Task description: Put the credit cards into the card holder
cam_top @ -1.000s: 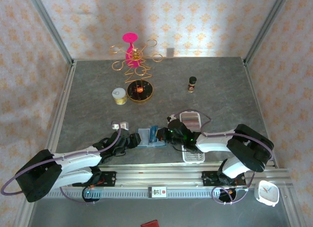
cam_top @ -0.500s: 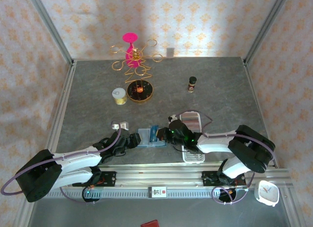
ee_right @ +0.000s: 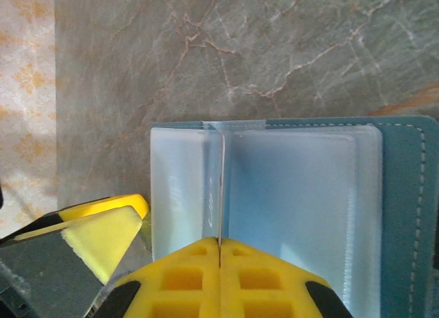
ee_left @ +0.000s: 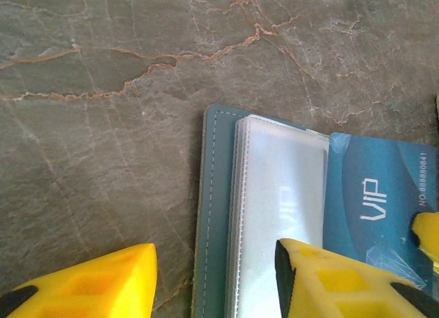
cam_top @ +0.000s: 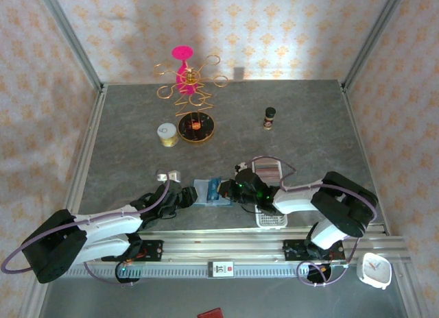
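Left to right: the left end effector (ee_left: 212, 263) lies low over the grey veined worktop (ee_left: 103, 126). Its yellow fingers stand moderately apart and grip nothing. The outer finger sits over bare stone, clear of the card holder (ee_left: 210, 215). The inner finger overlaps the near part of the holder's clear plastic sleeves (ee_left: 278, 188), so the stitched teal left edge of the holder falls within the gap. The card holder lies open and flat on the worktop between the two end effectors, near the front rail in the overhead view. Just right of the sleeves, a blue credit card (ee_left: 381, 188) marked "VIP" faces the left wrist camera. Its upper left corner meets the sleeve edge; whether it is tucked inside cannot be told. The right end effector (ee_right: 219, 253) has its fingers pressed together on this card. In the right wrist view the card appears edge-on, as a thin line running from the finger seam across the sleeves. In the overhead view a white slotted tray (cam_top: 271, 220) lies just right of the holder, partly beneath the right arm.
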Controlling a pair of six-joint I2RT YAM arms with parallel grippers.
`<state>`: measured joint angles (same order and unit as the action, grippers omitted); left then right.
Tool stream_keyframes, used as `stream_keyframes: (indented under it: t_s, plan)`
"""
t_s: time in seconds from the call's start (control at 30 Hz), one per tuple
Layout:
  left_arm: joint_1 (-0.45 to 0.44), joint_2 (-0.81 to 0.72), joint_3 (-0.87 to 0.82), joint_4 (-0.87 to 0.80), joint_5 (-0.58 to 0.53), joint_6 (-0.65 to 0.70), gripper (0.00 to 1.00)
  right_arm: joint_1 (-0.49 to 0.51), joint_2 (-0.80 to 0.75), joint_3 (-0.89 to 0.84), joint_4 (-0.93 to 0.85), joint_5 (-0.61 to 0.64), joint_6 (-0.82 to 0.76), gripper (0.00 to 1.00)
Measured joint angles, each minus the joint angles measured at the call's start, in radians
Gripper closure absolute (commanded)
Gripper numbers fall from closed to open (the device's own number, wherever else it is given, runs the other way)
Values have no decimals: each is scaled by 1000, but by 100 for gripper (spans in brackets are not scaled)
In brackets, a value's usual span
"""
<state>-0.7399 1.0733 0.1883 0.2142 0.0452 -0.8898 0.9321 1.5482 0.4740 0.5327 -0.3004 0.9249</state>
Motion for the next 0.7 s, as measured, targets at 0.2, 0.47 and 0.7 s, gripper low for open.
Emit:
stream_keyframes:
  t_s: [0.2,0.47,0.7]
  plan:
    - [0,1,0,1,0,0,54,1,29,0,6,-3,18,100]
    - [0,9,0,6,-1,0,56,21,41,24,-14,-11,17,100]
    - [0,24,0,19,-2,0,57,39,41,60,-72,-10,1,100]
